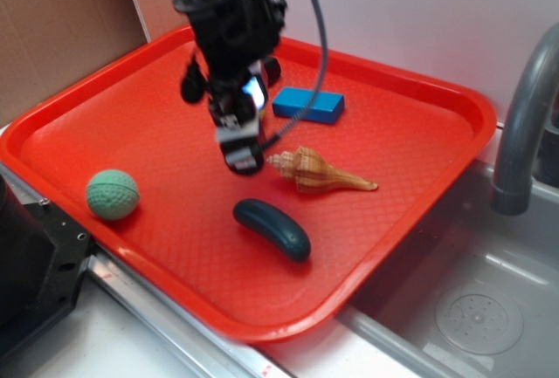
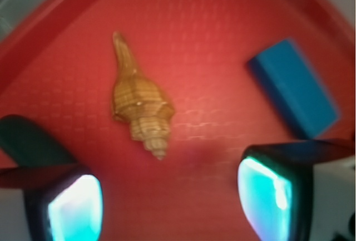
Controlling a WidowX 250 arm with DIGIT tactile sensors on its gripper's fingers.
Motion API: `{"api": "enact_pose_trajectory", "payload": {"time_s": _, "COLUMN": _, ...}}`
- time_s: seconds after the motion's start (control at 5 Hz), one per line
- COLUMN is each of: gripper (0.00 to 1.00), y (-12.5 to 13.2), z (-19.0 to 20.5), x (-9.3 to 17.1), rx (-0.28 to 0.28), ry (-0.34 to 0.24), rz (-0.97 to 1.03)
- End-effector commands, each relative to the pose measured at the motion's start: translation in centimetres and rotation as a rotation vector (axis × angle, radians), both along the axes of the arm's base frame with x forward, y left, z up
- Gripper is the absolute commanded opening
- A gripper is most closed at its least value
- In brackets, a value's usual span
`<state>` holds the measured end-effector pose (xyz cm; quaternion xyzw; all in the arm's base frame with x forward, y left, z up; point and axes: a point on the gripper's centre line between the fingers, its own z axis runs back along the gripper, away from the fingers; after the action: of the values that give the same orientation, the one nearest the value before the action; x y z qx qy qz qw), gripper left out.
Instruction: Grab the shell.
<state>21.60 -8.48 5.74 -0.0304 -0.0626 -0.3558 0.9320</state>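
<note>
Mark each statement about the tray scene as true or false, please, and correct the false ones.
1. The shell lies on the red tray, not held. True.
2. The gripper is closed on the shell. False: its fingers are spread apart, and the shell lies ahead of them.
3. The blue block rests on the tray. True.
4. The green ball touches the shell. False: it sits far away, near the tray's edge.
5. The dark green oblong lies in the sink. False: it is on the tray, near the shell.

arm lowered, pincer [image 2: 169, 196] — spread wide (empty)
</note>
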Motion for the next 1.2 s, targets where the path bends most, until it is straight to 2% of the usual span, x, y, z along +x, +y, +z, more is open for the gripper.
{"api": "enact_pose_trajectory", "payload": {"time_s": 0.0, "gripper": 1.00, "y": -2.1, "z": -1.5, "x": 2.5, "rx": -0.006, "ry": 0.016, "rz": -0.002}}
{"api": "enact_pose_trajectory", "payload": {"time_s": 1.0, "gripper": 1.00, "y": -4.9, "z": -2.7, "x": 3.5, "rx": 0.048, "ry": 0.039, "rz": -0.169}}
